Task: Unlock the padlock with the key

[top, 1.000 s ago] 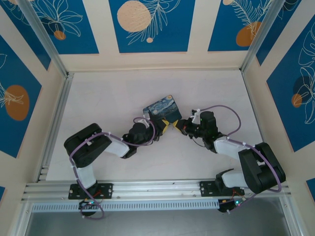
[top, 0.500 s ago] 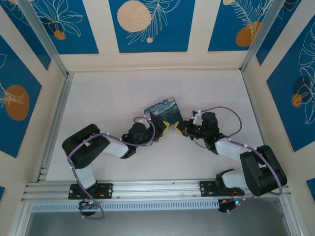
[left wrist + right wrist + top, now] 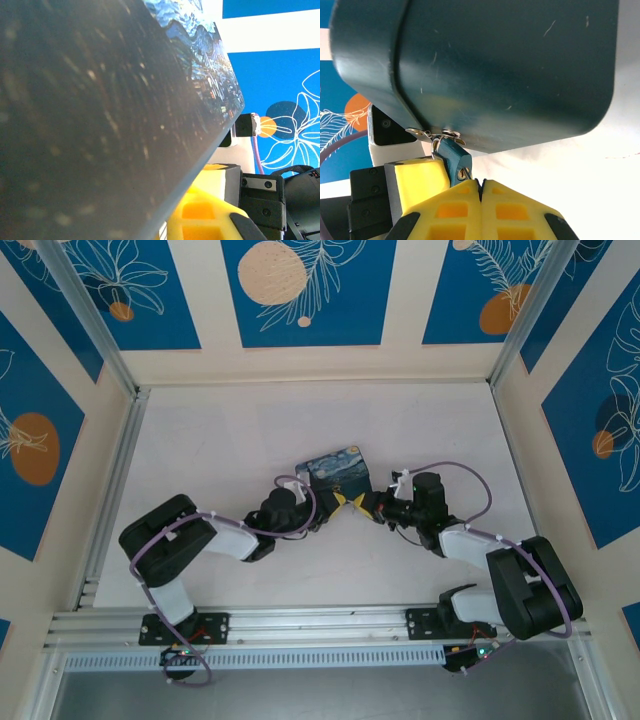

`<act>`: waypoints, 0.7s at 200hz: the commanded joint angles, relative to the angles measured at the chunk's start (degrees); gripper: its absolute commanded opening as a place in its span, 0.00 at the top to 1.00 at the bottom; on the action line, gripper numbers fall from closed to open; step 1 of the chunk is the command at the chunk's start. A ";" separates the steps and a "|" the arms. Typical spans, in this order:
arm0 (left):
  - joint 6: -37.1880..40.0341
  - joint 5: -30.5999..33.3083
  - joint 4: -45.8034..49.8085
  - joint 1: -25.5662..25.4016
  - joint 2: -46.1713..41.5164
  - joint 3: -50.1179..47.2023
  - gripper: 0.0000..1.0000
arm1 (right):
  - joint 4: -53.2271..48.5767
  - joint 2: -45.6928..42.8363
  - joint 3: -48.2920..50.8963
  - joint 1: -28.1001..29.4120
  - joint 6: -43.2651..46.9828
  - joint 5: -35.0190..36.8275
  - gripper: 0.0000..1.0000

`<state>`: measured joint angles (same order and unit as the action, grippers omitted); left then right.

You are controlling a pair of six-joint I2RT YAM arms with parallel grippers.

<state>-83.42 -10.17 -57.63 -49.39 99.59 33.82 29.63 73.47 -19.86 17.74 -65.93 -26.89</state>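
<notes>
A dark teal box (image 3: pixel 495 65) has a starry-night picture on its top (image 3: pixel 335 466). A small teal padlock (image 3: pixel 451 155) hangs from its silvery hasp (image 3: pixel 432 134). The thin silvery key (image 3: pixel 468 174) runs from the padlock's keyhole into my right gripper (image 3: pixel 481 184), which is shut on it. In the top view the right gripper (image 3: pixel 352 500) sits at the box's near edge, tip to tip with my left gripper (image 3: pixel 322 503). The left gripper is shut on the padlock. One of its yellow fingers (image 3: pixel 205 212) shows under the box wall (image 3: pixel 100 100), which hides the other.
The white table (image 3: pixel 220 440) has open room to the left of and behind the box. Blue-and-cream patterned walls (image 3: pixel 300 290) close it in on three sides. An aluminium rail (image 3: pixel 320 620) runs along the near edge by the arm bases.
The box has shifted slightly right and toward the near edge, with both grippers staying at it. The left arm's elbow has swung a little to the left.
</notes>
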 commanded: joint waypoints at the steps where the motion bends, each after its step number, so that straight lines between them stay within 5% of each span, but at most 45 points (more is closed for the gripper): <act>1: -0.41 -6.52 -6.40 -0.98 -0.10 2.21 1.00 | 2.93 -1.48 0.77 0.08 0.90 -3.00 1.00; 140: -9.07 -4.61 -13.39 -1.14 -1.94 3.34 1.00 | 4.94 -6.58 1.13 -3.02 -3.11 -5.39 1.00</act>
<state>-91.31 -11.42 -64.79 -49.36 100.01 34.63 33.06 67.66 -18.09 14.83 -67.33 -29.43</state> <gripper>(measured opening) 0.067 0.054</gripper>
